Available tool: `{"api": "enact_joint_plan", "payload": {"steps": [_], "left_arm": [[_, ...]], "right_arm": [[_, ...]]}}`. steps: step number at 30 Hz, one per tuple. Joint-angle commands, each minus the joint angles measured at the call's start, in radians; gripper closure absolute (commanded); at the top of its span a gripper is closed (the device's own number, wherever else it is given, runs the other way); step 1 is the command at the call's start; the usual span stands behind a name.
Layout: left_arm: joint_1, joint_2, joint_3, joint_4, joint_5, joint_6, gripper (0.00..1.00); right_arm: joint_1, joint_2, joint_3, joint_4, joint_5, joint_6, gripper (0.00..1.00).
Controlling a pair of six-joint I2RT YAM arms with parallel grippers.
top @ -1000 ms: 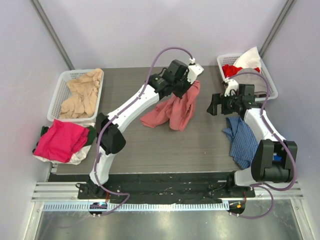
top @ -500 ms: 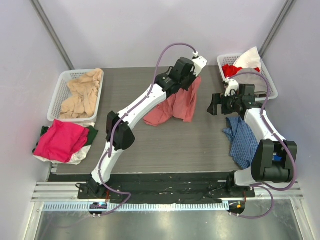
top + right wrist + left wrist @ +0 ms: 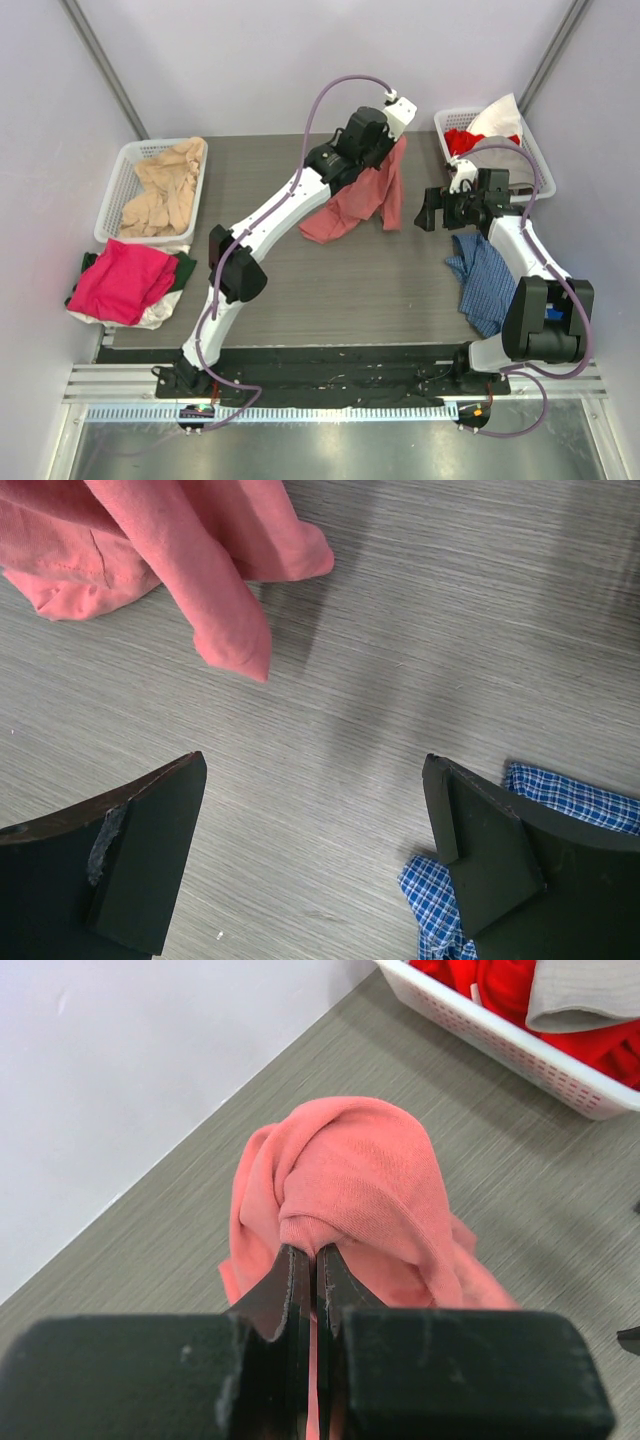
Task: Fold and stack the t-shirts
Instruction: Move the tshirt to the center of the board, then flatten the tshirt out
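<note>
Left gripper [image 3: 315, 1257] is clamping a bunched fold of the salmon t-shirt [image 3: 358, 200], holding it raised, hem trailing on the table [image 3: 300, 290], likely to unfurl | right gripper [image 3: 312, 780] is hovering wide, empty, beside it.

Open front, crowded right
Bare grey wood-grain table [image 3: 320, 290] lies free in front; hanging salmon-red cloth t-shirt [image 3: 365, 205] blocks the middle, crumpled blue checked cloth [image 3: 482, 275] the right.

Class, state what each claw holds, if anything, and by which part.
The left claw pinches a bunched fold of the salmon-red t-shirt; which part of it cannot be told. The right claw is open, holding nothing.
</note>
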Motion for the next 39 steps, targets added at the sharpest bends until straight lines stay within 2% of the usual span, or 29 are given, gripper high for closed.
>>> {"api": "enact_joint_plan", "payload": {"steps": [1,3,5,6,8,10,11,14,16,19,22,23,25,26,29,30,33,39], "left_arm": [[-0.023,-0.052,0.061,0.107,-0.006,0.019,1.0],[-0.034,-0.049,0.037,0.127,-0.004,0.036,1.0],[-0.04,-0.035,0.009,0.145,-0.003,0.045,0.93],[-0.043,-0.027,0.006,0.147,-0.003,0.045,0.83],[-0.051,0.0,0.008,0.155,0.005,0.045,0.69],[-0.066,0.019,0.018,0.168,-0.004,0.052,0.49],[-0.071,0.034,0.024,0.175,-0.017,0.055,0.32],[-0.086,0.072,0.072,0.193,-0.073,0.062,0.13],[-0.089,0.078,0.098,0.196,-0.101,0.07,0.12],[-0.089,0.048,0.055,0.199,-0.17,0.111,0.12],[-0.063,-0.061,-0.127,0.231,-0.21,0.134,0.12],[-0.051,-0.095,-0.255,0.245,-0.204,0.128,0.12],[-0.003,-0.203,-0.38,0.299,-0.201,0.127,0.12],[0.013,-0.242,-0.491,0.317,-0.202,0.127,0.12],[0.101,-0.369,-0.673,0.363,-0.195,0.121,0.12],[0.147,-0.395,-0.711,0.375,-0.189,0.121,0.12],[0.22,-0.475,-0.833,0.4,-0.166,0.125,0.12],[0.268,-0.512,-0.959,0.418,-0.149,0.147,0.14]], "right_arm": [[-0.009,-0.007,0.018,0.022,-0.013,-0.008,0.0],[-0.009,-0.004,0.018,0.02,-0.017,-0.01,0.0],[-0.009,-0.004,0.018,0.02,-0.022,-0.01,0.0],[-0.009,-0.006,0.018,0.022,-0.023,-0.008,0.0],[-0.009,-0.016,0.015,0.02,-0.036,-0.011,0.0],[-0.009,-0.026,0.01,0.02,-0.062,-0.016,0.0],[-0.009,-0.027,0.009,0.017,-0.075,-0.017,0.0],[-0.009,-0.029,0.014,-0.001,-0.126,-0.033,0.0],[-0.007,-0.027,0.02,-0.015,-0.158,-0.045,0.0],[0.013,-0.023,0.041,-0.047,-0.198,-0.045,0.0],[0.08,-0.021,0.05,-0.055,-0.178,-0.039,0.01],[0.114,-0.018,0.056,-0.058,-0.139,-0.041,0.02],[0.21,0.01,0.064,-0.072,-0.093,-0.06,0.03],[0.244,0.022,0.076,-0.09,-0.067,-0.067,0.05],[0.368,0.071,0.081,-0.101,0.048,-0.09,0.11],[0.399,0.08,0.08,-0.103,0.106,-0.097,0.11],[0.462,0.119,0.073,-0.101,0.154,-0.109,0.13],[0.559,0.211,0.089,-0.104,0.311,-0.133,0.16]]}}
